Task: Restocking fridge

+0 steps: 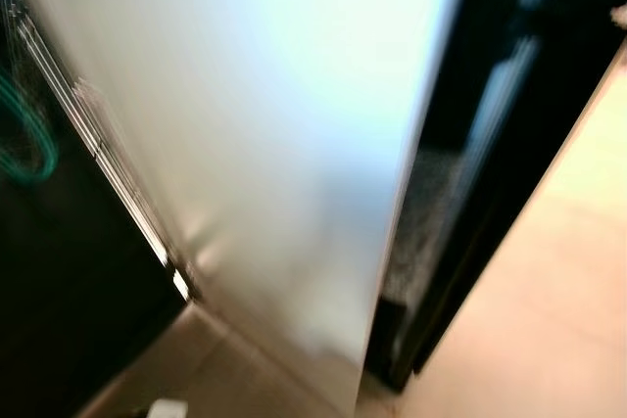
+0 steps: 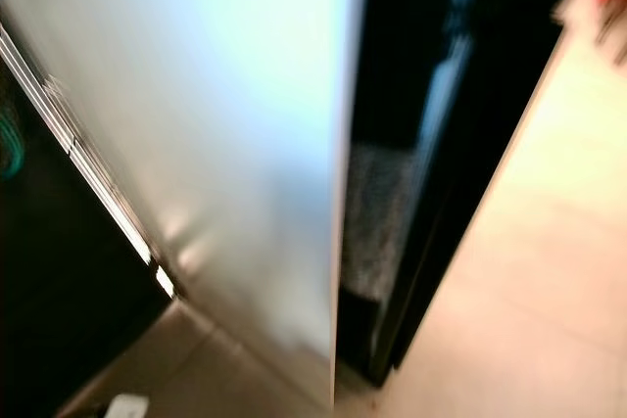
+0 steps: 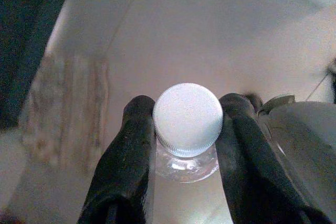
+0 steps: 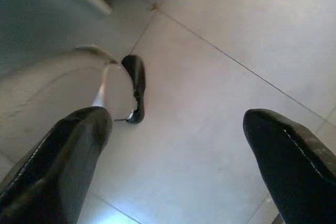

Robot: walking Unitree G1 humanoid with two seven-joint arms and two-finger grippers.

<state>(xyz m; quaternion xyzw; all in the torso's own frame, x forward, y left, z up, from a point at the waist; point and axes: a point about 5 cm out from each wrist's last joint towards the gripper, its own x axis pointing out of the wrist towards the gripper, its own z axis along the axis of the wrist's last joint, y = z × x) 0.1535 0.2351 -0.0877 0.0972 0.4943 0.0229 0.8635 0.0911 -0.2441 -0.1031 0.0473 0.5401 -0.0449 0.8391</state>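
Note:
A tall white fridge door or panel takes up the middle of the blurred head views, with a dark gap to its right. In the left wrist view my left gripper is shut on a clear plastic bottle with a white screw cap, one black finger on each side of its neck, above pale floor. In the right wrist view my right gripper is open, with nothing between its fingers, hanging over the tiled floor.
A dark cabinet front with a metal edge strip stands to the left of the white panel. Beige tiled floor stretches to the right. A black foot of the robot shows on the floor in the right wrist view.

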